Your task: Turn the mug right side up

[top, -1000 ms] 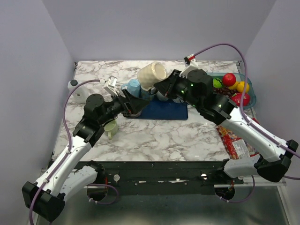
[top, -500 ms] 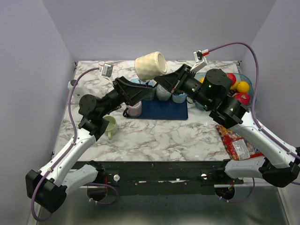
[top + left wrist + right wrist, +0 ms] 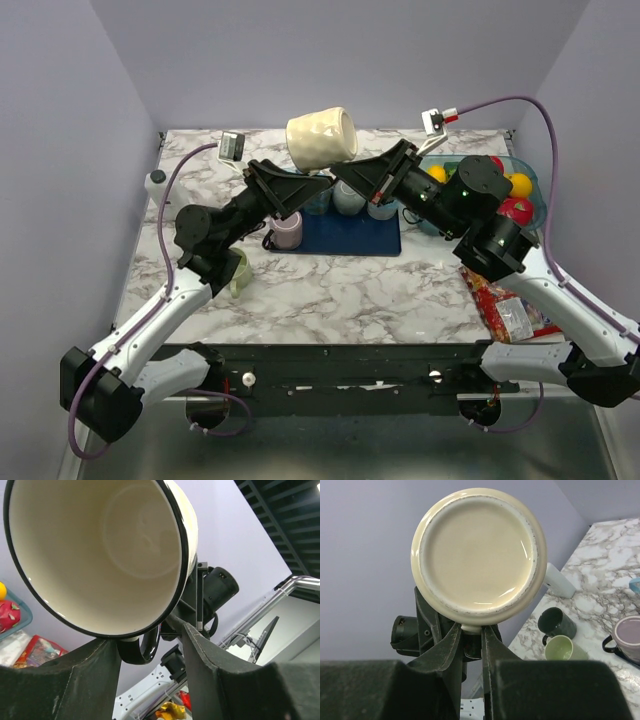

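**Fig.** Cream mug (image 3: pixel 322 138) in mid-air above blue mat (image 3: pixel 352 236), lying on its side, mouth twd L arm, base twd R arm. R gripper (image 3: pixel 471 630) is pinched narrow on the handle. Change over last sec.: mug carried higher; L gripper (image 3: pixel 150 647) drawn in from wide to approx. half, fingers flanking the same handle. Contact is prob. but not certain from here. Suggests a handover; mug not yet upright. Cups (image 3: pixel 348 198) on mat, lilac mug (image 3: pixel 288 232) and green mug (image 3: pixel 238 270) crowd the set-down area.
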